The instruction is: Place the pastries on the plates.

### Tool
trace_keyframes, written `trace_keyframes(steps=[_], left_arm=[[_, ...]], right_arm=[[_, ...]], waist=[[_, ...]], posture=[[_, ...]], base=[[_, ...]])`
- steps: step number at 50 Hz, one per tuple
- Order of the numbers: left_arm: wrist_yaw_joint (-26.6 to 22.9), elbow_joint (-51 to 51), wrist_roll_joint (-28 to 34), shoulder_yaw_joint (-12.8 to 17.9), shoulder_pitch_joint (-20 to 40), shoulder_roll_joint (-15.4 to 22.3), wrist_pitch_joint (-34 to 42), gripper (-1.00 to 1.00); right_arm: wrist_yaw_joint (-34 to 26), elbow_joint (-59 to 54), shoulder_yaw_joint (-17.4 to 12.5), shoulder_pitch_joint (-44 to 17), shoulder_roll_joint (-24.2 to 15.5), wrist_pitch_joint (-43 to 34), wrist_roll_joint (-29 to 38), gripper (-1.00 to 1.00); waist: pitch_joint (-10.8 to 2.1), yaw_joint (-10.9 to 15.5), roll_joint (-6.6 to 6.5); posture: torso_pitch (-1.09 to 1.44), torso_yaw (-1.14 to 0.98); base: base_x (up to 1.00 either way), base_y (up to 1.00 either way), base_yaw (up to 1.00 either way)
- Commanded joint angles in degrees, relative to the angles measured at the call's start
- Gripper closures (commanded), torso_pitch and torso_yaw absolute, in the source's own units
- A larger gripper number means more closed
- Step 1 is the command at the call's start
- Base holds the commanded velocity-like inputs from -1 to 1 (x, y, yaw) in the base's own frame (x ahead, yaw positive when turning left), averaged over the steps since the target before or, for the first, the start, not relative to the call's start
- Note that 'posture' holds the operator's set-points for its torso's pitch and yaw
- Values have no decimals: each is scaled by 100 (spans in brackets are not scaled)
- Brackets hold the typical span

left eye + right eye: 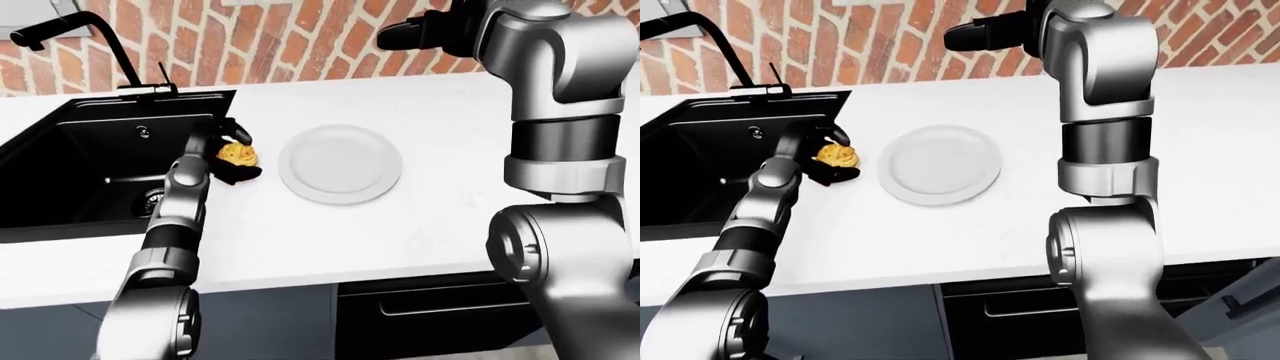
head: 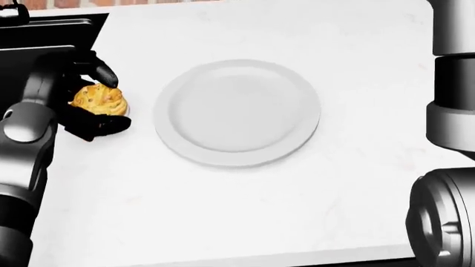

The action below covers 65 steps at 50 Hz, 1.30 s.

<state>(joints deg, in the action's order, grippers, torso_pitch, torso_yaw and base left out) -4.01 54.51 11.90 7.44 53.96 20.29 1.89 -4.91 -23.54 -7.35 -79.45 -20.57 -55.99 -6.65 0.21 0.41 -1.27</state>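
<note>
A golden pastry point(image 2: 96, 100) lies on the white counter, just left of an empty white plate point(image 2: 238, 114) and close to the sink's edge. My left hand point(image 2: 115, 101) has closed round the pastry, one black finger point(image 2: 100, 69) curling over its top and the others point(image 2: 100, 125) pressing against its lower side. High above the counter, in front of the brick wall, my right hand point(image 1: 410, 34) holds nothing, and its fingers stretch out to the left.
A black sink point(image 1: 90, 165) with a black faucet point(image 1: 90, 37) fills the left of the eye views. The counter's near edge point(image 1: 330, 274) runs below the plate. My right arm point(image 2: 453, 111) hangs down the head view's right side.
</note>
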Motion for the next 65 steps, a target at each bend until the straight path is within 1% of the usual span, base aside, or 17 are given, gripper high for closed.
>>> trace_keyframes(steps=[1, 3, 6, 11, 16, 28, 32, 36, 39, 42, 47, 49, 51, 52, 56, 58, 65], left_arm=[[-73, -109, 93, -11, 16, 60, 492, 100], [-104, -395, 74, -10, -24, 58, 683, 100], [-268, -1399, 93, -17, -178, 66, 1352, 100], [-533, -2418, 147, 3, -239, 71, 2241, 100], [-877, -3398, 201, 40, -127, 125, 3151, 100], [-1344, -4681, 409, 7, 262, 229, 4430, 100], [-1413, -4932, 543, -67, 283, 182, 4604, 100], [-1555, -5324, 619, -174, 266, -20, 4862, 100], [-1554, -5531, 691, -267, 373, -215, 5042, 100], [-1521, -5746, 717, -310, 316, -416, 5082, 100], [-1608, -6062, 803, -423, 457, -539, 5390, 100], [-1579, -6170, 798, -417, 383, -646, 5385, 100], [-1450, -6139, 835, -531, 224, -827, 5253, 100], [-1445, -6138, 781, -498, 261, -909, 5246, 100], [-1240, -5981, 813, -580, 347, -1123, 5165, 100], [-1129, -5850, 813, -672, 277, -1274, 5038, 100], [-954, -5852, 1050, -1036, 421, -1771, 5170, 100]], right_arm=[[24, 186, -46, -246, -68, 141, 8, -100], [27, 201, -45, -237, -63, 134, 6, -100], [15, 174, -42, -224, -62, 169, 7, -100], [18, 152, -48, -237, -60, 181, 5, -100], [34, 169, -54, -219, -58, 182, -8, -100], [66, 222, -64, -196, -69, 153, -37, -100], [74, 221, -65, -196, -77, 149, -47, -100], [98, 247, -76, -190, -82, 129, -67, -100], [105, 238, -77, -199, -88, 132, -77, -100], [96, 209, -71, -190, -87, 164, -85, -100], [117, 200, -70, -225, -84, 130, -97, -100], [136, 208, -82, -223, -87, 133, -101, -100], [131, 213, -72, -203, -94, 149, -99, -100], [143, 223, -88, -212, -106, 133, -104, -100], [150, 202, -73, -218, -94, 152, -119, -100], [159, 223, -84, -225, -96, 131, -132, -100], [133, 177, -76, -217, -104, 203, -150, -100]], waist=[[-72, -7, 25], [-67, -12, 21], [-52, -27, 17], [-21, -37, 34], [6, -34, 45], [56, -30, 78], [70, -31, 86], [83, -28, 96], [93, -21, 113], [108, -18, 137], [121, -16, 161], [128, -13, 169], [141, -10, 175], [144, -7, 176], [124, 13, 195], [129, 14, 210], [124, 26, 262]], posture=[[0, 0], [0, 0], [0, 0], [0, 0], [0, 0], [0, 0], [0, 0], [0, 0], [0, 0], [0, 0], [0, 0], [0, 0], [0, 0], [0, 0], [0, 0], [0, 0], [0, 0]], base=[[0, 0, 0], [0, 0, 0], [0, 0, 0], [0, 0, 0], [0, 0, 0], [0, 0, 0], [0, 0, 0], [0, 0, 0], [0, 0, 0], [0, 0, 0], [0, 0, 0], [0, 0, 0], [0, 0, 0], [0, 0, 0], [0, 0, 0], [0, 0, 0], [0, 0, 0]])
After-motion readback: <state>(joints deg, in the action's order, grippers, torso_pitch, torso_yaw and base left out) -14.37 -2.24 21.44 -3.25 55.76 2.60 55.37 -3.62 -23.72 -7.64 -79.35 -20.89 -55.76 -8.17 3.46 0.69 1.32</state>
